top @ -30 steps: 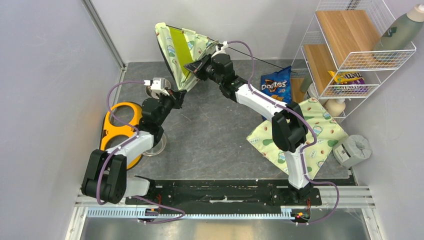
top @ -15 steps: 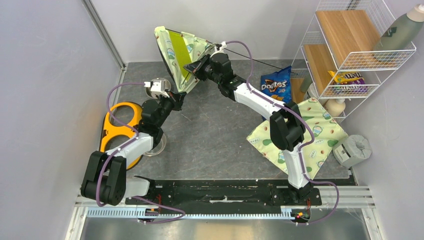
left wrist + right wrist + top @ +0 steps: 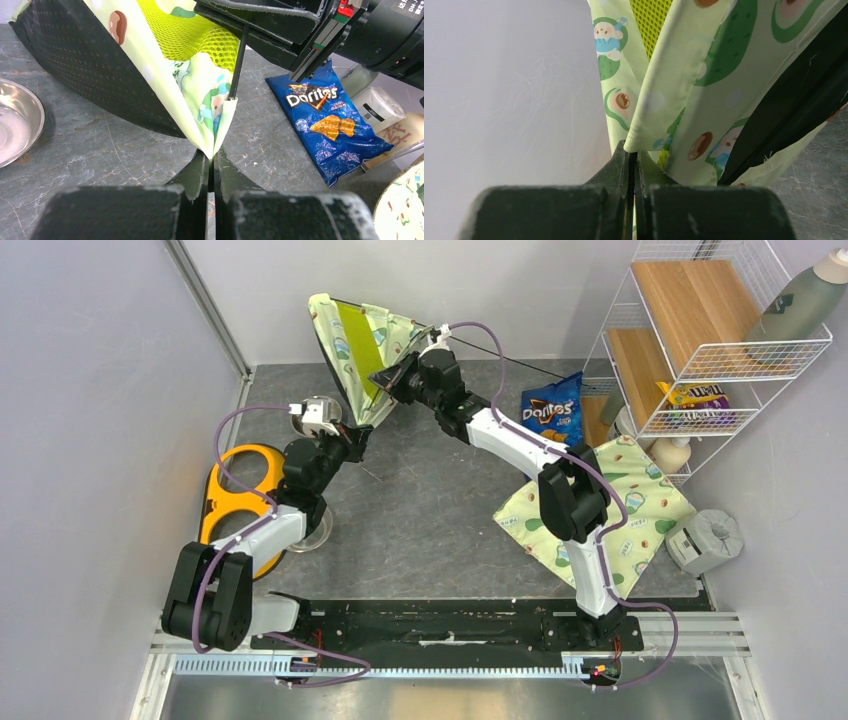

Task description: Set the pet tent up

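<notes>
The pet tent (image 3: 360,352), pale avocado-print fabric with a lime mesh panel and a black underside, is held up half-collapsed at the back of the table between both arms. My left gripper (image 3: 352,432) is below it, shut on its lower fabric corner (image 3: 214,146). A thin black pole (image 3: 238,60) enters a sleeve just above that corner. My right gripper (image 3: 392,372) is at the tent's right side, shut on a black pole end at a fabric sleeve (image 3: 646,145). Another pole (image 3: 520,358) sticks out to the right.
A Doritos bag (image 3: 552,412) lies right of the tent. The flat avocado-print pad (image 3: 645,495) is at right, below a wire shelf (image 3: 720,330). A yellow-orange object (image 3: 235,495) and a steel bowl (image 3: 15,120) are at left. Walls stand close behind and left.
My right gripper and the tent have barely moved. The left arm has barely moved. Both grips are unchanged.
</notes>
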Action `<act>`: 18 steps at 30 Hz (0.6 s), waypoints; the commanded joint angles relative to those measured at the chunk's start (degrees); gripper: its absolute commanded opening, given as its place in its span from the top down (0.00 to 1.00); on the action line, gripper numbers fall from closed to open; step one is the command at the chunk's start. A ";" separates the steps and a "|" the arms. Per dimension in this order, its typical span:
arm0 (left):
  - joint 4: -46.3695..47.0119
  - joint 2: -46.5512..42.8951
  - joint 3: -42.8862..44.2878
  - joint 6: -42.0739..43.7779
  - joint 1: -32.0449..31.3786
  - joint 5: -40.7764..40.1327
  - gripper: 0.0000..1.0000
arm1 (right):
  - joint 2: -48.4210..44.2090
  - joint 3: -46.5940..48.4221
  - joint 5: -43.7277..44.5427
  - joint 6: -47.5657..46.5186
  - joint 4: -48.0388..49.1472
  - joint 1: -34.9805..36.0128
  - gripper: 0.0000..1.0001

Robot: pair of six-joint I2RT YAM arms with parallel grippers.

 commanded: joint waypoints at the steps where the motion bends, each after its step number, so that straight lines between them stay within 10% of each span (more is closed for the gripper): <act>1: -2.58 -2.58 0.10 1.02 0.82 1.97 0.98 | 2.12 -1.22 16.42 -8.87 1.43 -5.32 1.00; 18: -5.26 0.80 5.19 -0.48 0.82 5.27 0.98 | -0.82 -3.81 12.93 -10.45 2.45 -0.79 1.00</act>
